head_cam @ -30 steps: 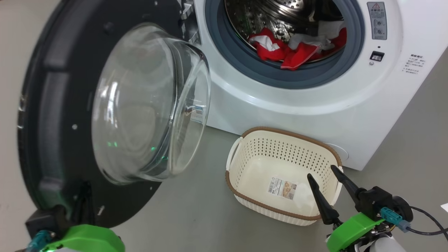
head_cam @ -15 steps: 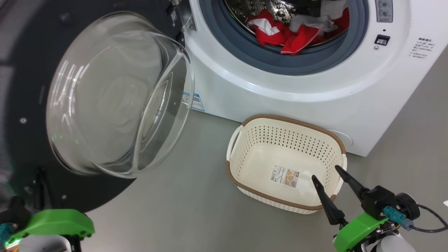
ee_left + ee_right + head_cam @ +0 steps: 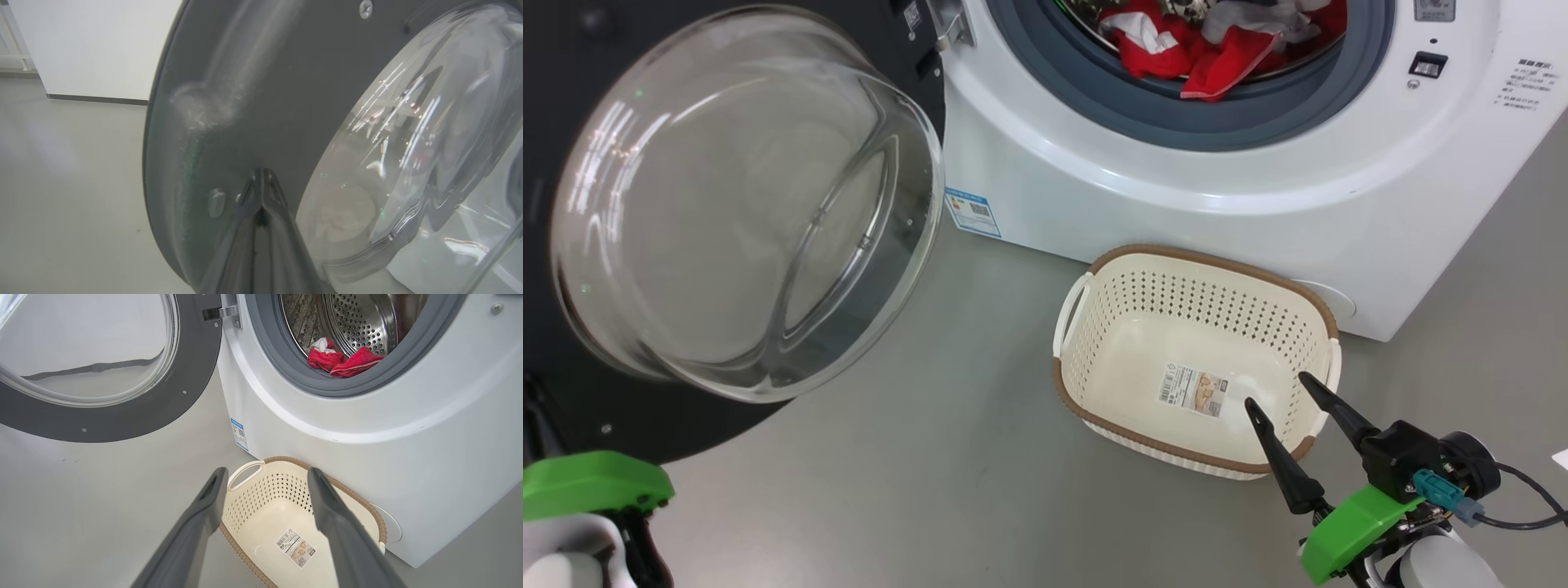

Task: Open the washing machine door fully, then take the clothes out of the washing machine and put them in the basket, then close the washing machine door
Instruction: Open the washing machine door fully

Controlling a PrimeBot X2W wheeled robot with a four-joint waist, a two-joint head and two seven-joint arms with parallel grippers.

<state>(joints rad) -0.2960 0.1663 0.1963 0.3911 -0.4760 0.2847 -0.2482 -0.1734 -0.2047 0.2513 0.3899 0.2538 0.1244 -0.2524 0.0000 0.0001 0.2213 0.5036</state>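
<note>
The job looks to be at step 1, opening the door all the way. The washing machine door (image 3: 621, 416) is swung far out at the left of the head view, and its round glass window (image 3: 735, 204) bulges toward the middle. In the left wrist view the left jaws are pressed together with nothing between them. Their tips sit up against the black rim of the door, so I think they are pushing it. The door looks about as open as it can go. The red and white clothes (image 3: 1201, 57) lie in the drum at the top of the head view, just behind the grey ring (image 3: 1094, 106) of the washing machine (image 3: 1176, 196). The basket (image 3: 1201, 306) sits on the floor (image 3: 947, 457) right in front of the machine, lower middle of the frame. It has only a paper label (image 3: 1194, 390) inside. The right jaws hang at the lower right, over the near edge of the basket. They are wide apart and hold nothing. Next, I think the right jaws must go up and in through the ring and pinch the cloth. The cloth is soft, so more than 1 piece may come along.
</note>
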